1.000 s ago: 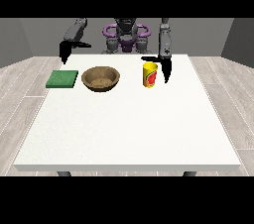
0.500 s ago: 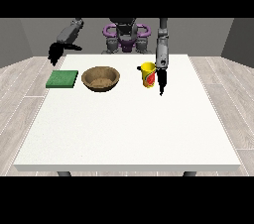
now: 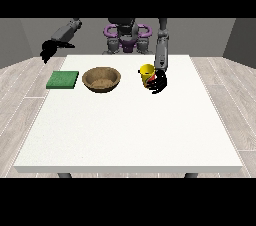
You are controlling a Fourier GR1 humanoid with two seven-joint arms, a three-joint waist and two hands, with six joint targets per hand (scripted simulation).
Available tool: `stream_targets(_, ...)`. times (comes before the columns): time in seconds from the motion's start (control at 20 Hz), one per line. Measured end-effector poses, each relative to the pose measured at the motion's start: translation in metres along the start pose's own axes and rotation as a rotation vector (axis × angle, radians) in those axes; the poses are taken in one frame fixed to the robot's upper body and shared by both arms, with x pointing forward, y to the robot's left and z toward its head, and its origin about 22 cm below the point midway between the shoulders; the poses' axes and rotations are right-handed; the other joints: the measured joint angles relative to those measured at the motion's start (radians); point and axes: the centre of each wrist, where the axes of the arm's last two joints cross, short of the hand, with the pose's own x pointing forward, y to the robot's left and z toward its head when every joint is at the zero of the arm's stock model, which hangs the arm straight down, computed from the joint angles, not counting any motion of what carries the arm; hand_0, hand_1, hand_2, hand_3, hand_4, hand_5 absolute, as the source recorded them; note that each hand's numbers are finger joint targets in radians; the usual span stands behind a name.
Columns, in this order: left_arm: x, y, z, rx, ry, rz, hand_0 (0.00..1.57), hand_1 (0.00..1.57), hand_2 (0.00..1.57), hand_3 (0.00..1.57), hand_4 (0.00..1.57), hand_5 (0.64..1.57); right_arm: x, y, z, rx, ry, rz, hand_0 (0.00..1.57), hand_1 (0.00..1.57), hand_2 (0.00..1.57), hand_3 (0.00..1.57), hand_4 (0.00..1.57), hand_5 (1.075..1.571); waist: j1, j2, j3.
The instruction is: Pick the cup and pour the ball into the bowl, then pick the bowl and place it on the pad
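The yellow cup with a red mark stands upright on the white table, right of the middle at the back. The hand at the view's right is lowered against the cup's right and near side and covers part of it. No ball shows from here. The brown bowl sits left of the cup, and the green pad lies flat left of the bowl. The hand at the view's left hangs in the air beyond the table's back left corner, fingers relaxed, holding nothing.
The robot's torso stands behind the table's far edge. Pale wood-plank floor shows to the left and right of the table.
The hand at the view's right has come down and forward onto the cup's near right side. The hand at the view's left has swung outward, further left.
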Motion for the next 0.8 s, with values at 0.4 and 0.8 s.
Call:
stream_targets(0.4,0.002,-0.005,-0.004,-0.063,0.041,-0.326,1.38,1.38,1.57,1.57,1.02,1.544,-0.026,-0.012,0.016,-0.028,0.152,-0.017,0.00,0.00,0.27,0.36,0.00,1.569,0.007,-0.144,-0.0162)
stream_targets(0.8,0.009,-0.052,0.015,-0.239,-0.009,-0.686,1.29,1.29,1.57,1.57,0.87,1.559,-0.061,-0.017,0.043,-0.041,0.319,-0.040,0.00,0.00,0.12,0.30,0.47,1.565,0.010,-0.319,-0.0154)
